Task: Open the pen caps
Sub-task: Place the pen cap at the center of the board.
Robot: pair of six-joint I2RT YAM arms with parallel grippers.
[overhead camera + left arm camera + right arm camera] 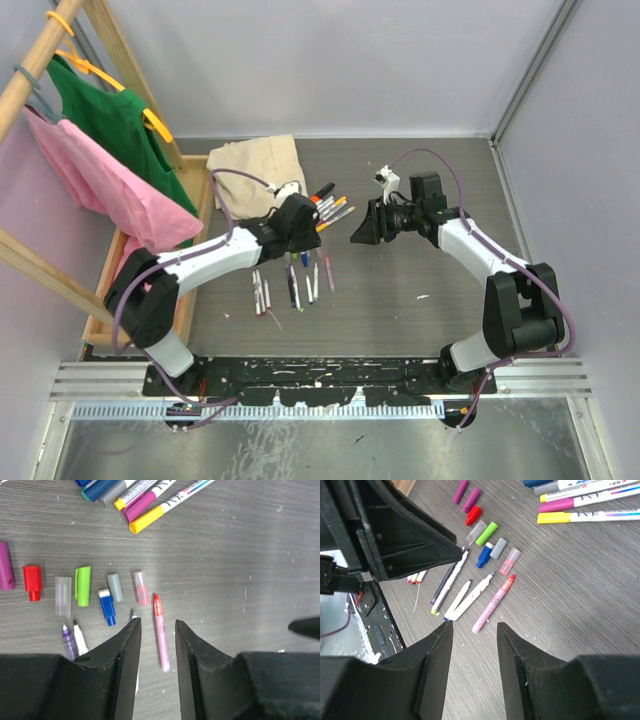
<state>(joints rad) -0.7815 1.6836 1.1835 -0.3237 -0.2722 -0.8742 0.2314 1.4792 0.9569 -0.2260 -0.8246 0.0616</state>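
Note:
Loose pen caps lie in a row on the table: purple (pixel 5 572), red (pixel 32 580), clear (pixel 63 596), green (pixel 83 585), blue (pixel 107 606), grey (pixel 115 587) and pale pink (pixel 141 587). An uncapped pink pen (pixel 161 632) lies just below them, under the gap of my left gripper (pixel 157 625), which is open and holds nothing. Several other uncapped white pens (pixel 470 592) lie beside it. My right gripper (pixel 475 625) is open and empty, hovering to the right of the pink pen (pixel 492 605). Capped markers, one with a yellow cap (pixel 555 517), lie further back.
A beige cloth (pixel 255 170) lies at the back behind the pens. A wooden clothes rack (pixel 60 60) with a green garment (pixel 115 120) and a pink one (pixel 110 185) stands along the left side. The left gripper's body (pixel 395 535) looms close in the right wrist view.

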